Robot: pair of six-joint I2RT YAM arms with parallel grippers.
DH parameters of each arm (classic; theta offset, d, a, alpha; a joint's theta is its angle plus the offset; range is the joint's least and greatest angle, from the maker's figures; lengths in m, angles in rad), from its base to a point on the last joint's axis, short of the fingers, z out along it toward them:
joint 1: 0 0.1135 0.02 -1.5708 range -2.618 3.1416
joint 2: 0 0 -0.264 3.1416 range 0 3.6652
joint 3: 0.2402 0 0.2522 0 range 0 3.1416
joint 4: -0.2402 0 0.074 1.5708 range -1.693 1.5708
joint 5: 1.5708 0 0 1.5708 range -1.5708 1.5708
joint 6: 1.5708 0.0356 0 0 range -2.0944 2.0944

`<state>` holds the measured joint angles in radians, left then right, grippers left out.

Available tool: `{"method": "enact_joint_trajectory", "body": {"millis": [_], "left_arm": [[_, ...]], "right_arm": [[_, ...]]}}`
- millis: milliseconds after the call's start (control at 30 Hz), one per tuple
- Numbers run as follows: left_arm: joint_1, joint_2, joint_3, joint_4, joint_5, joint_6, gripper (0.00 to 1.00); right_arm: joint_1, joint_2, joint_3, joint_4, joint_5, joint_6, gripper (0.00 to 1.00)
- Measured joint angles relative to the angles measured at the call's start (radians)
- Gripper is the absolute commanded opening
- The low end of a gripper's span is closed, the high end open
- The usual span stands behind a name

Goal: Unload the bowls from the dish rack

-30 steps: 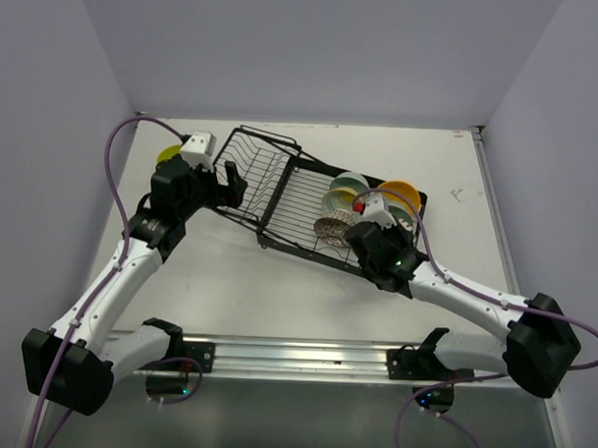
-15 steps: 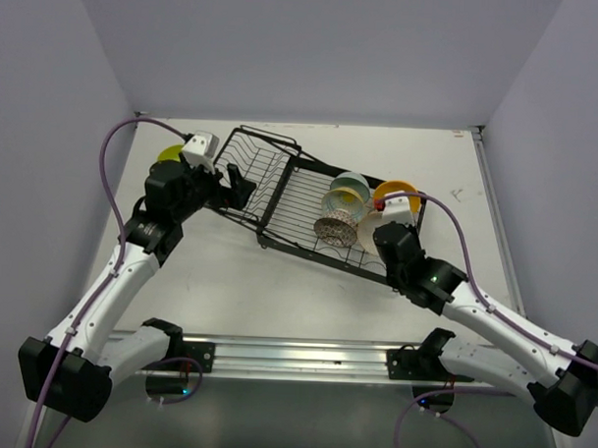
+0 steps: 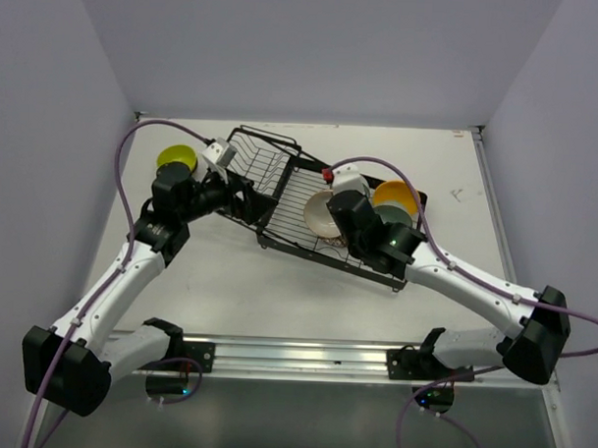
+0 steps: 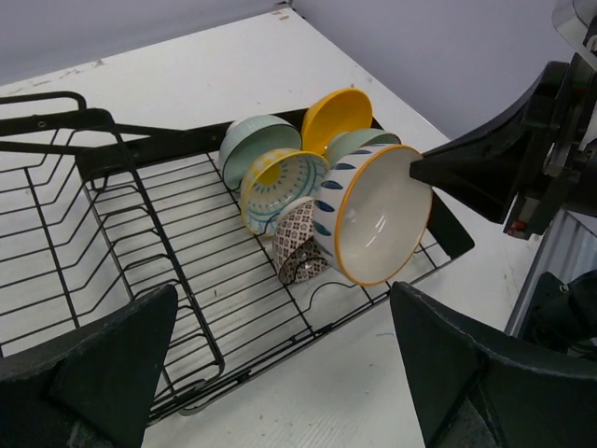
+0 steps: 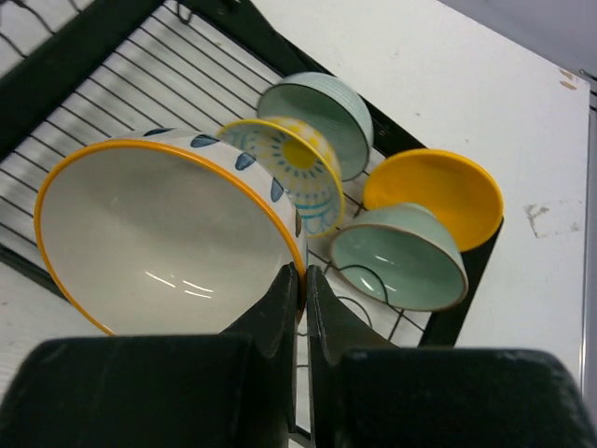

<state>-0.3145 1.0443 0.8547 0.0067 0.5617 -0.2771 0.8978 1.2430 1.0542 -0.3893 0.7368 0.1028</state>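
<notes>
The dish rack (image 3: 290, 199) is holding bowls (image 4: 280, 177) in its 3 o'clock half; one bowl (image 3: 317, 213) is hanging over it; another bowl (image 3: 176, 159) is sitting on the table (image 3: 238, 281) at 10 o'clock.

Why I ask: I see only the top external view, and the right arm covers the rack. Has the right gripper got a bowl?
Observer: Yes. The right wrist view shows the right gripper shut on the rim of a white bowl with an orange edge.
Operator: How many bowls sit in the dish rack?
Observer: The left wrist view shows five: a pale teal bowl, a second teal bowl, a yellow-and-blue bowl, an orange-yellow bowl and a small brown-patterned bowl.
Operator: Is the left gripper carrying anything?
Observer: No. Its own view shows open fingers gripping nothing.
</notes>
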Motion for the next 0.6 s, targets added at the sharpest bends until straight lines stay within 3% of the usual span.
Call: {"method": "enact_joint_trajectory", "body": {"millis": [300,400,467,600], "left_arm": [[-0.054,0.08,0.013,-0.061,-0.05,0.028,0.88],[-0.061,0.096,0.017,-0.104,-0.096,0.042,0.79],[-0.069,0.097,0.024,-0.126,-0.129,0.053,0.65],[-0.084,0.102,0.05,-0.16,-0.19,0.08,0.59]], "right_arm": [[0.141,0.251,0.262,0.021,0.004,-0.018,0.0],[0.158,0.274,0.282,0.021,0.0,-0.016,0.0],[0.157,0.274,0.283,0.021,-0.005,-0.013,0.0],[0.155,0.273,0.286,0.023,-0.014,-0.007,0.0]]}}
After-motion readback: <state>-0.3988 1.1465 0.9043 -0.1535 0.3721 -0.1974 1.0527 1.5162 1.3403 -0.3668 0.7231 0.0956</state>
